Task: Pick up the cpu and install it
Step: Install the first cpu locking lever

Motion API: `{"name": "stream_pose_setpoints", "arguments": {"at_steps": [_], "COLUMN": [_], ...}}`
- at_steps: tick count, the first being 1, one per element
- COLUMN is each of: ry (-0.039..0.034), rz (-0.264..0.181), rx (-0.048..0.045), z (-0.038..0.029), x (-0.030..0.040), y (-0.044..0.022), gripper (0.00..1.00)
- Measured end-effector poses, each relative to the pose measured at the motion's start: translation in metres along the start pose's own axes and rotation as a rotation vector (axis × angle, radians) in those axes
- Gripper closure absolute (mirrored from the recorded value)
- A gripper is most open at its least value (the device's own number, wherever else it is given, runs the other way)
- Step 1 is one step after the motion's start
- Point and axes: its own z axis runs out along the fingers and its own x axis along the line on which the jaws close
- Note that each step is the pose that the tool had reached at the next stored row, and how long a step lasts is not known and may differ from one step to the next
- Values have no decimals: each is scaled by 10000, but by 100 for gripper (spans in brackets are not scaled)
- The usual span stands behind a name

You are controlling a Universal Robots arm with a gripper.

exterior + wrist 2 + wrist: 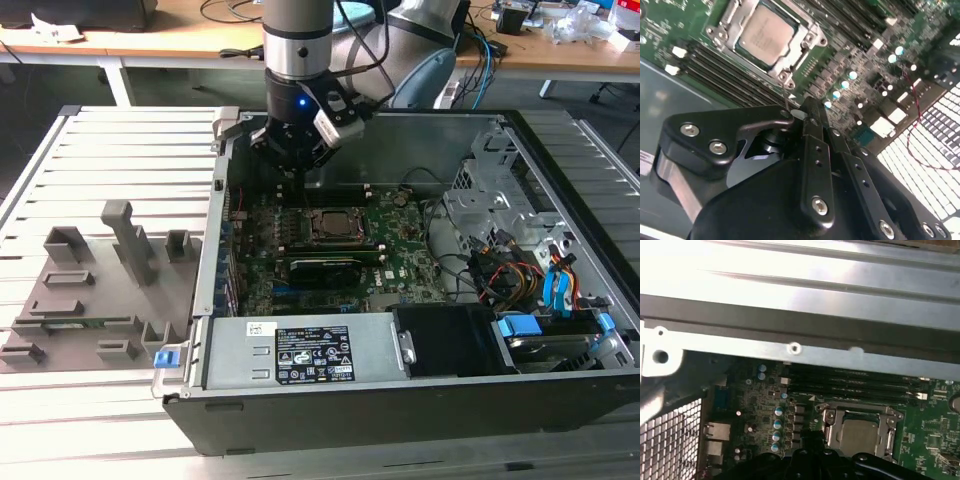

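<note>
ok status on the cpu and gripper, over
Gripper above the motherboard, fingers together, holding nothing. Cpu seated in its socket. Nothing in the way.

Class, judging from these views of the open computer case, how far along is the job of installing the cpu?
Mostly done: the square silver-topped cpu already lies in the metal-framed socket on the green motherboard. In hand: nothing; the black gripper hovers beside the socket, holding no chip. Whether the frame is latched is unclear.

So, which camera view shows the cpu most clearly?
The second wrist view: the cpu lies flat in its socket frame, its whole silver top unobstructed. The first wrist view also shows it, partly cut off by the gripper. In the exterior view it is a distant pale square on the motherboard.
</note>
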Motion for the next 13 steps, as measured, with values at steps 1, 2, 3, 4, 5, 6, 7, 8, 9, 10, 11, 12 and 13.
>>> {"name": "stream_pose_setpoints", "arguments": {"at_steps": [1, 2, 3, 4, 5, 6, 7, 8, 9, 10, 11, 12, 13], "ry": [0, 0, 1, 0, -7, -13, -19, -21, -21, -20, -20, -20, -18], "rz": [-3, -2, -5, -7, -6, -4, -4, -3, -6, -3, -5, -4, -3], "rx": [-1, -3, -2, -21, -72, -135, -192, -199, -200, -200, -200, -200, -200], "z": [-1, -2, -2, -3, -3, -3, -4, -4, -7, -17, -19, -19, -19], "x": [41, 78, 82, 83, 82, 81, 80, 80, 79, 76, 66, 53, 35], "y": [6, 11, 16, 23, 31, 41, 48, 51, 53, 58, 64, 67, 67], "gripper": [89, 89, 89, 89, 89, 89, 89, 89, 89, 89, 89, 89, 89]}}
